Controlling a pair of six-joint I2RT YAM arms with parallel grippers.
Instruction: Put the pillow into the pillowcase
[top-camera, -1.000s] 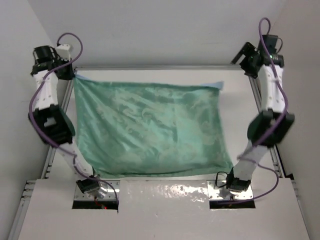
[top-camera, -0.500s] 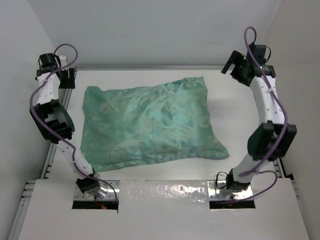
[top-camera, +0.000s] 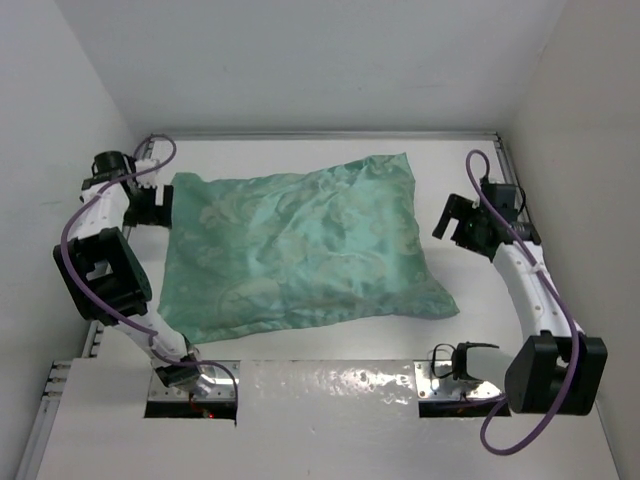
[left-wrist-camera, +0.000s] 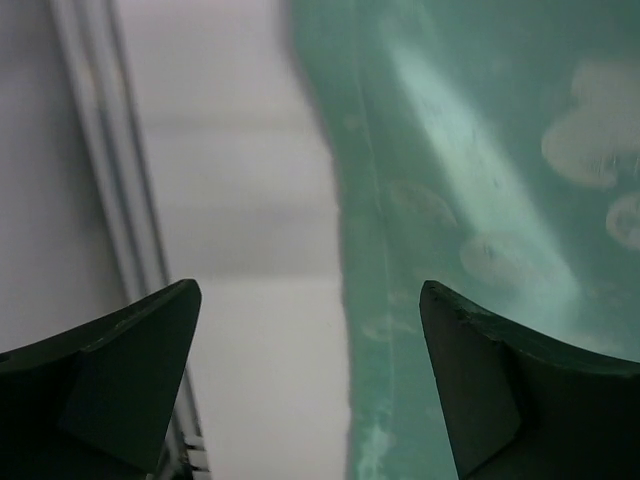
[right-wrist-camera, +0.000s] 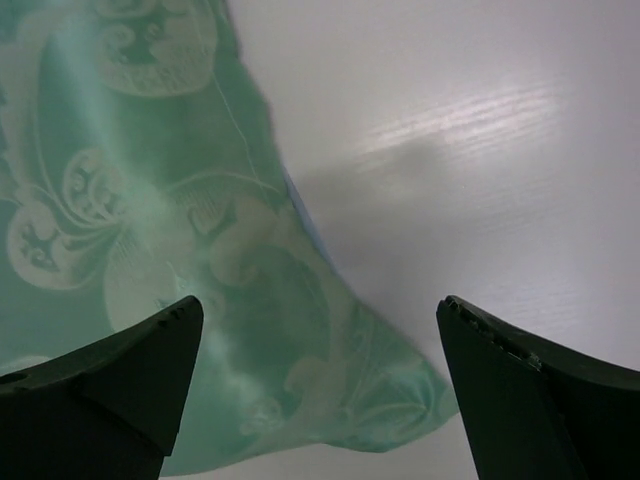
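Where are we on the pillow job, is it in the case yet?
Looks barely started: the pillowcase lies flat on the table, and no bare pillow shows anywhere, but it is not inside yet. Nothing is in hand: the left gripper and right gripper are open beside the cloth. Left: perhaps checking the opening, which I cannot see.

Overhead camera looks down from behind — wrist cameras close above pillowcase (top-camera: 300, 250) edges.
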